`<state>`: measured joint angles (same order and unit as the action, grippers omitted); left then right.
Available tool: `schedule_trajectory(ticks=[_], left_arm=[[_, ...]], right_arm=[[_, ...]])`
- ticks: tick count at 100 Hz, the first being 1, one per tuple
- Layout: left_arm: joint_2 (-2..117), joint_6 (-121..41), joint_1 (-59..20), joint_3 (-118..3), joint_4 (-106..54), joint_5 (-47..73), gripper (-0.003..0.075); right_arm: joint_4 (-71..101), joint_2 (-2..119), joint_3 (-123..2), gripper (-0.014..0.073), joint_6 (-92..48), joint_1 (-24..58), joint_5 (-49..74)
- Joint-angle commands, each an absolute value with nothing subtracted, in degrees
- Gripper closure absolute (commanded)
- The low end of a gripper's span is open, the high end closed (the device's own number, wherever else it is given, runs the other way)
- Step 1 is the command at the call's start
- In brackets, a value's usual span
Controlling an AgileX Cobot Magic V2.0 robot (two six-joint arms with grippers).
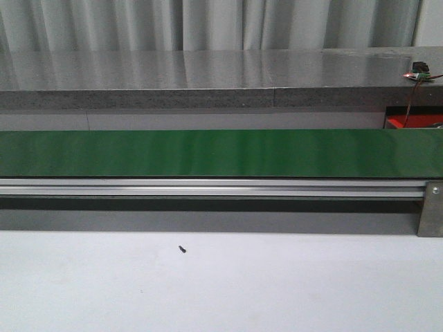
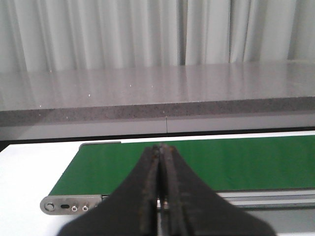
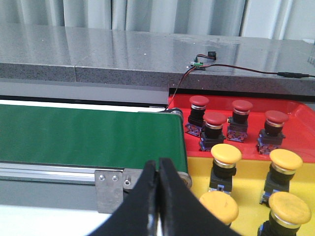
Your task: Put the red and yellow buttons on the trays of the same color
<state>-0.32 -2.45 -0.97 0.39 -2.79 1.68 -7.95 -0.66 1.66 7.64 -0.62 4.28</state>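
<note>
Green belt (image 1: 208,153) runs bare ahead of both your arms, so nothing waits to be picked. Your left gripper (image 2: 160,152) is pressed together and empty, poised over the belt's end. Your right gripper (image 3: 158,167) is likewise closed on nothing; just beyond it, red buttons (image 3: 214,119) sit in the red tray (image 3: 295,142), yellow buttons (image 3: 226,154) in the yellow tray (image 3: 251,187), already sorted, I judge.

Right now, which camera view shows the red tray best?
The right wrist view shows it best: the red tray sits past the belt end with four red buttons standing on it. The front view shows only a red corner behind the belt. The left wrist view shows none of it.
</note>
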Motion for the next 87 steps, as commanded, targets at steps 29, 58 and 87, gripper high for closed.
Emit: schedule_trajectory(ticks=[29,58,87], left_arm=[[-2.0,-2.3,-1.4,2.7,-3.2,-0.9,0.0740],[-2.0,-2.3,-1.4,2.7,-3.2,-0.9,0.0740],[-2.0,-2.3,-1.4,2.7,-3.2,-0.9,0.0740]], right_arm=[[-8.8,-1.6,0.6,0.0716,7.7,-0.6,-0.3],[-8.8,-1.6,0.6,0.0716,7.7,-0.6,-0.3],[-8.8,-1.6,0.6,0.0716,7.7,-0.6,-0.3]])
